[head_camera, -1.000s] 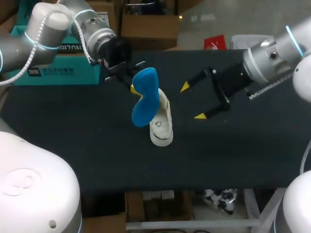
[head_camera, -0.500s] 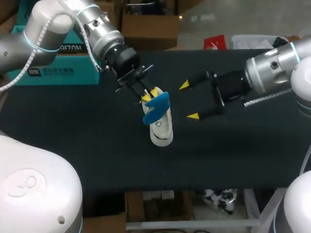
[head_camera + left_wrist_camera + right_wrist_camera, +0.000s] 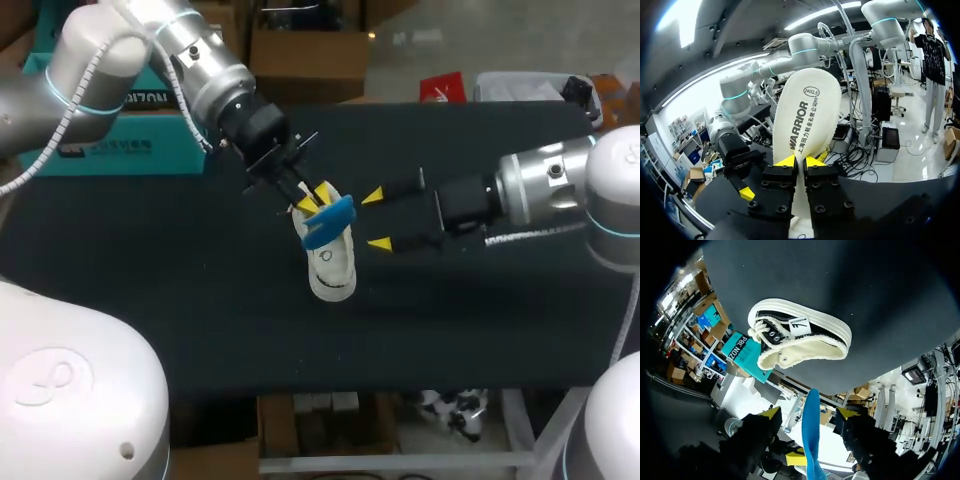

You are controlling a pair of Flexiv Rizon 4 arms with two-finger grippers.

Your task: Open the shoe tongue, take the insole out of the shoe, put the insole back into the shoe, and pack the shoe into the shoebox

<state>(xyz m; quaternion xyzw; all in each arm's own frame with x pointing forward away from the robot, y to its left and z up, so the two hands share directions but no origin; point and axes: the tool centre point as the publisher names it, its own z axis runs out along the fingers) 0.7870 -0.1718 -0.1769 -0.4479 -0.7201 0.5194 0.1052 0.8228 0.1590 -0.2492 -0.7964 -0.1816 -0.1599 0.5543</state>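
Observation:
A white low shoe (image 3: 331, 268) with a black side (image 3: 800, 335) lies in the middle of the dark table. Just above its opening hangs the insole (image 3: 328, 220), blue on one face and cream on the other (image 3: 807, 115). My left gripper (image 3: 312, 198) is shut on the insole's middle. My right gripper (image 3: 376, 220) stands to the right of the shoe. It is open, its fingers just to the right of the edge-on insole (image 3: 811, 435) without touching it (image 3: 809, 413).
A teal shoebox (image 3: 120, 140) stands at the table's back left, behind my left arm, and shows beyond the shoe in the right wrist view (image 3: 742, 352). The dark table (image 3: 200, 310) runs to its front edge below the shoe.
My left gripper swung the insole down and over the shoe, turning it from broadside to nearly edge-on. My right gripper moved left up to the insole and its fingers narrowed.

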